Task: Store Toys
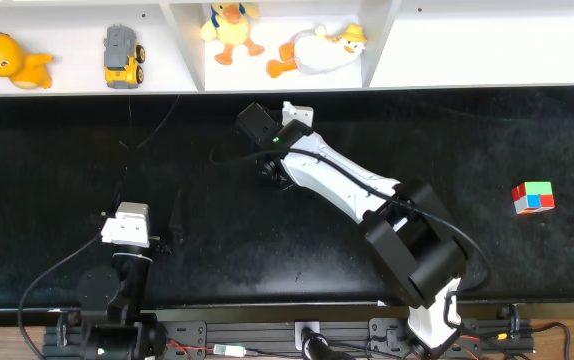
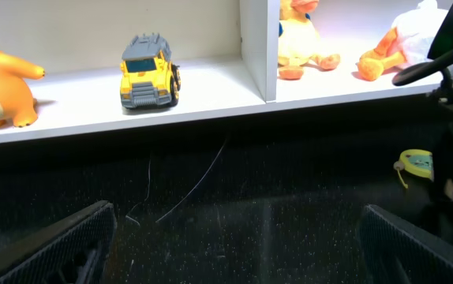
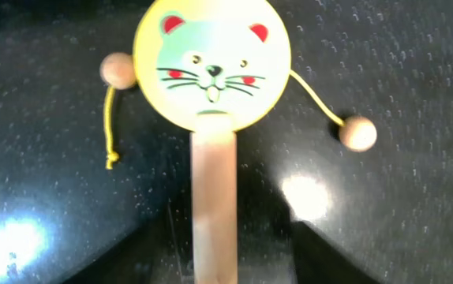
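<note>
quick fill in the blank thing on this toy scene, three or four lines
1. The yellow truck stands on the white ___.
2. The rattle has a ___ face painted on it.
3. The coloured cube lies on the black table, on the ___ arm's side.
4. The left end effector is ___, with nothing in it.

Missing words: shelf; cat; right; open.

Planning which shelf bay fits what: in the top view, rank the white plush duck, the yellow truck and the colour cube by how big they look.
1. white plush duck
2. yellow truck
3. colour cube, clearly smaller than the truck, so that order is sure.
</note>
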Action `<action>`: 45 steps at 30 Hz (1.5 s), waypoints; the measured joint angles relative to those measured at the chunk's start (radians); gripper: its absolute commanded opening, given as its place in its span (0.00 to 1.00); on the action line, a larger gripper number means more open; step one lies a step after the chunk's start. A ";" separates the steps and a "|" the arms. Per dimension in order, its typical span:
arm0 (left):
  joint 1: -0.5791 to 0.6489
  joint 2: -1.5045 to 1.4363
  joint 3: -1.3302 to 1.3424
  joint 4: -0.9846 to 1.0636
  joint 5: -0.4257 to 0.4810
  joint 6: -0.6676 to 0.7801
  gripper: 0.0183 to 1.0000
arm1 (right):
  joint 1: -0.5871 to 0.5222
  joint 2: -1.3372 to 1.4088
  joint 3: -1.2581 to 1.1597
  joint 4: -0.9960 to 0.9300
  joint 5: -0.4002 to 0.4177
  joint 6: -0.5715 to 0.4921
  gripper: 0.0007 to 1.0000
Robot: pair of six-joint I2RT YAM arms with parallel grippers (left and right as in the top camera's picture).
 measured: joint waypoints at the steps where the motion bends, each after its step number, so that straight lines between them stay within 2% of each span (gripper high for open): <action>1: 0.000 0.000 0.000 0.000 0.000 0.000 1.00 | 0.001 0.001 0.000 0.000 0.000 0.003 0.28; 2: 0.000 0.000 0.000 0.000 0.000 0.000 1.00 | 0.001 0.001 0.001 0.000 -0.002 0.002 0.21; 7: 0.000 0.000 0.000 0.000 0.000 0.000 1.00 | 0.002 0.002 0.003 -0.003 -0.006 0.003 0.04; 18: 0.000 0.000 0.000 0.000 0.000 0.000 1.00 | 0.006 -0.056 -0.061 0.005 -0.006 0.000 0.04; 27: 0.000 0.000 0.000 0.000 0.000 0.000 1.00 | -0.035 -0.505 -0.386 0.013 0.028 -0.001 0.04; 30: 0.000 0.000 0.000 0.000 0.000 0.000 1.00 | -0.093 -0.676 -0.473 0.012 0.037 -0.009 0.04; 34: 0.000 0.000 0.000 0.000 0.000 0.000 1.00 | -0.237 -0.842 -0.538 0.003 0.029 -0.073 0.04; 40: 0.000 0.000 0.000 0.000 0.000 0.000 1.00 | -0.457 -0.886 -0.529 -0.008 -0.003 -0.250 0.04; 45: 0.000 0.000 0.000 0.000 0.000 0.000 1.00 | -0.572 -0.854 -0.457 -0.005 -0.010 -0.427 0.04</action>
